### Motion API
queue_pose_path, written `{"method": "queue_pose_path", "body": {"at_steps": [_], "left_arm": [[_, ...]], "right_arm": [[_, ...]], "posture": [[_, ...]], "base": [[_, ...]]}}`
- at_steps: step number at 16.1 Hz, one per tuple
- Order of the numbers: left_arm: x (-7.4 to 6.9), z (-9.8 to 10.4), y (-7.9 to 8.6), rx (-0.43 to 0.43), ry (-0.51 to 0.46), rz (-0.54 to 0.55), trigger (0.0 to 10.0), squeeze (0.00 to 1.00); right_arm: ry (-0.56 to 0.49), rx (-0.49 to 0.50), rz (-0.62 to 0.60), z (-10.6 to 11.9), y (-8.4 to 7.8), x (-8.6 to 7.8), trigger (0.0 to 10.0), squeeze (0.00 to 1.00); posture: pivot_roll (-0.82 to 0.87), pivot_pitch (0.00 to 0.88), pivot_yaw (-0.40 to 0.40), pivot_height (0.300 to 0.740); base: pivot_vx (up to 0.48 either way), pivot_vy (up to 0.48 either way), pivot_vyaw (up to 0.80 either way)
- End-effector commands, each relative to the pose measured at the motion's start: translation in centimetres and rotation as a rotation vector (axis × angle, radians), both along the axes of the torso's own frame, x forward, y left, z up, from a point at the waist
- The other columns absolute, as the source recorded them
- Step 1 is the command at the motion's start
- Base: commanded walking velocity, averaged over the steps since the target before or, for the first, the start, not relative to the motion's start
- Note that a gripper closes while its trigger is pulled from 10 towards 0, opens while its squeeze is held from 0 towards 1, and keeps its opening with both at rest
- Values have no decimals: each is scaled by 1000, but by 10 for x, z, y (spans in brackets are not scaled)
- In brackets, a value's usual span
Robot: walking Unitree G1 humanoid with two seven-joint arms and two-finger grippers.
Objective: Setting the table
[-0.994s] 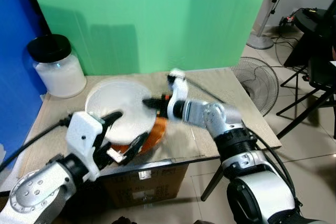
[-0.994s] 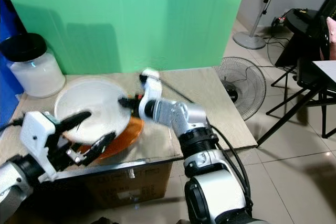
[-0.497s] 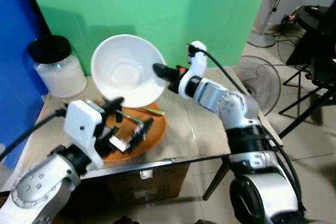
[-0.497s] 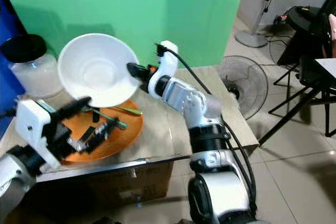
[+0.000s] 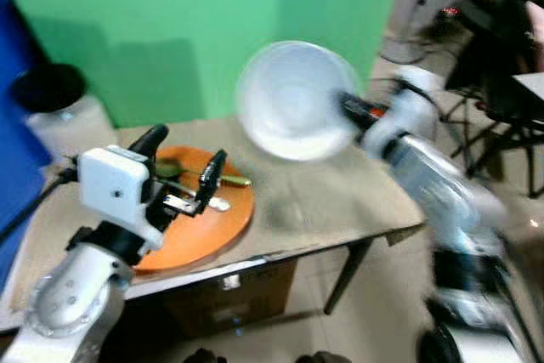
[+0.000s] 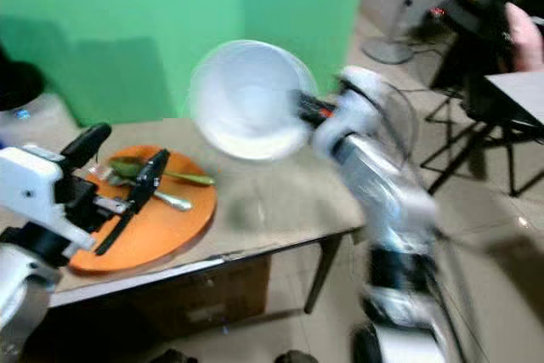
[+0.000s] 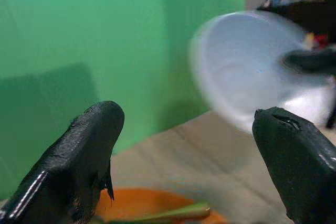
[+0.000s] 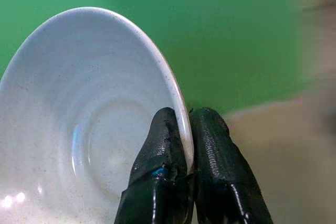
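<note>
Right wrist view: one white bowl [image 8: 94,129], round, glossy, faintly speckled, with a ringed well at its centre; its lower part is cut off by the picture's edge. The right pincer [image 8: 191,156] is clamped on the bowl's rim, one finger inside, one outside.

Head views, blurred: the bowl [image 5: 293,99] is held in the air, tilted with its hollow toward the camera, above the far right part of the counter [image 5: 340,201] and clear of it. The right arm is smeared; its joints are hard to make out.

One orange plate [image 5: 208,227] lies flat on the counter's left half, partly hidden by the left pincer [image 5: 183,163]. On the plate: one green utensil [image 6: 161,176] and one silver utensil [image 6: 174,201], both partly covered by the black fingers; their kinds cannot be told for certain.

The left pincer hovers over the plate with its two fingers spread apart, nothing between them.

One jar with a black lid [image 5: 47,95] stands at the counter's far left, blurred. A green screen [image 5: 187,31] stands behind the counter.
</note>
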State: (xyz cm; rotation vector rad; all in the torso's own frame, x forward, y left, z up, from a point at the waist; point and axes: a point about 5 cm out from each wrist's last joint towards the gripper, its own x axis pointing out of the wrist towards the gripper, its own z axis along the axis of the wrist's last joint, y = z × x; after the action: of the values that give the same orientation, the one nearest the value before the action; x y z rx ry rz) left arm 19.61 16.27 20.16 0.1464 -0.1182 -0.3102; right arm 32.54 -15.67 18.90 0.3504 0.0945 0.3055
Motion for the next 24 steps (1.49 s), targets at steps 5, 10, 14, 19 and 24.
{"method": "queue_pose_path", "body": {"at_steps": [5, 10, 14, 19, 24], "left_arm": [[7, -35, 24, 68, 102, 293, 10000, 0], [11, -24, 25, 17, 21, 354, 10000, 0], [14, -25, 19, 14, 2, 353, 10000, 0], [15, -29, 13, -21, 15, 343, 10000, 0], [12, -31, 12, -38, 9, 358, 10000, 0]], "right_arm": [[-105, -122, -140, 6, -25, -45, 10000, 0], [-88, -131, -184, -2, -28, -59, 10000, 0], [-82, -133, -191, -2, -23, -59, 10000, 0], [-69, -143, -195, -3, -21, -57, 10000, 0], [-45, -218, -152, -10, -17, -59, 10000, 0]], "posture": [[-99, 0, 37, 740], [-95, 0, 21, 740], [-117, 0, 19, 740], [-140, 0, 18, 740], [-129, 0, 5, 740]], "base": [[0, 0, -800], [0, 0, -800], [0, 0, -800], [0, 0, -800], [0, 0, -464]]}}
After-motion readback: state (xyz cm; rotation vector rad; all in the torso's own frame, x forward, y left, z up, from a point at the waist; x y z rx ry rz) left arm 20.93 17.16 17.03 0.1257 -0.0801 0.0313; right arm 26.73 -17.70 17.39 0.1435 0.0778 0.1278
